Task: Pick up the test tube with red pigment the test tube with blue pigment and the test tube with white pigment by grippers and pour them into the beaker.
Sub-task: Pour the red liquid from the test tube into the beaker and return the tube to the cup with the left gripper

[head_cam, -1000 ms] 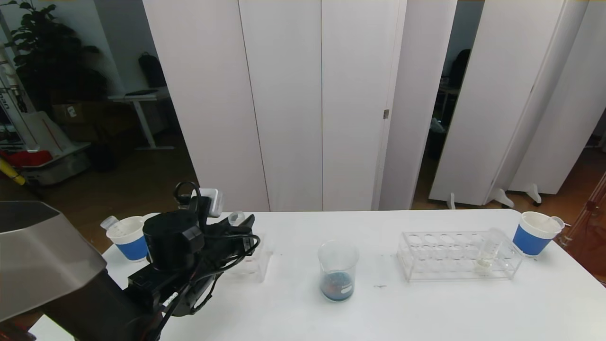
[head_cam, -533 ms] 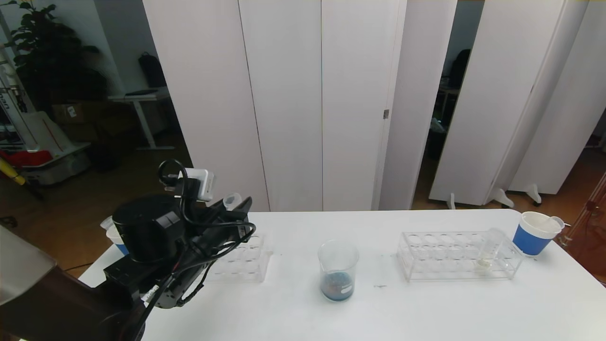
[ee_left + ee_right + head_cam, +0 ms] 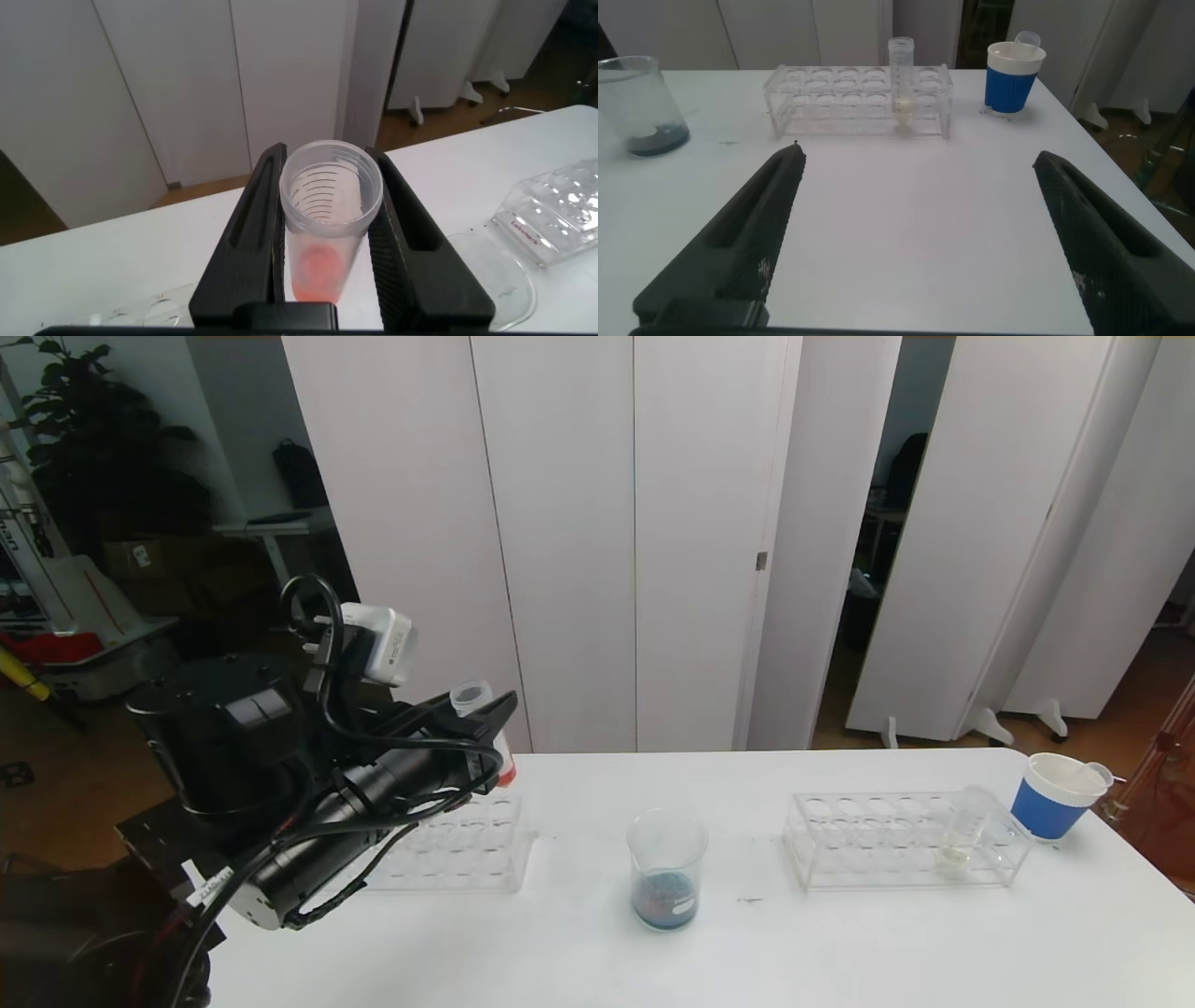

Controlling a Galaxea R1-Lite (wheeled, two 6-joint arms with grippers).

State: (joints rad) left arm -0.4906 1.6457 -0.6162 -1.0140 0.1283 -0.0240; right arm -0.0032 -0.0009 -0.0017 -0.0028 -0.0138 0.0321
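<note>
Blue sediment already lies in the beaker [image 3: 666, 868] at table centre in the head view, so blue seems poured; the left gripper [image 3: 481, 733] holds the red test tube [image 3: 478, 728] raised above the left rack [image 3: 457, 845].

Left wrist view: jaws clamp that clear graduated tube, orange-red liquid in its tip.

Right wrist view: the right gripper [image 3: 920, 210] hovers wide, empty; the white-pigment tube [image 3: 902, 79] waits in its rack [image 3: 859, 98].
</note>
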